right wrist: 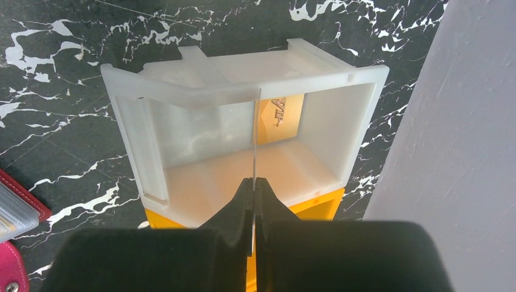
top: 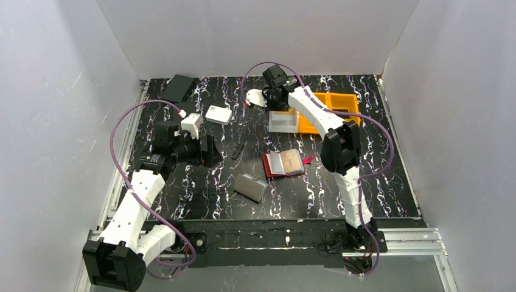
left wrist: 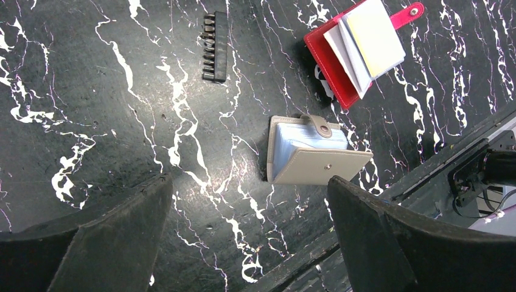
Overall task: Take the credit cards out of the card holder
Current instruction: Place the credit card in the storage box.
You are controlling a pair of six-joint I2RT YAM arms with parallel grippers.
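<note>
**Card pinched over the white bin**

The right jaws clamp a credit card (right wrist: 256, 131) edge-on above the white bin (right wrist: 365, 115), at 12 o'clock from the open red card holder (top: 283, 163) on the tabletop (top: 377, 182). The left jaws gape empty at its 9 o'clock.

black desk (top: 201, 201) veined white like marble, plain pale grey walls (top: 255, 30) boxing three sides, aluminium rail (top: 401, 240) along near edge, light even.
</note>
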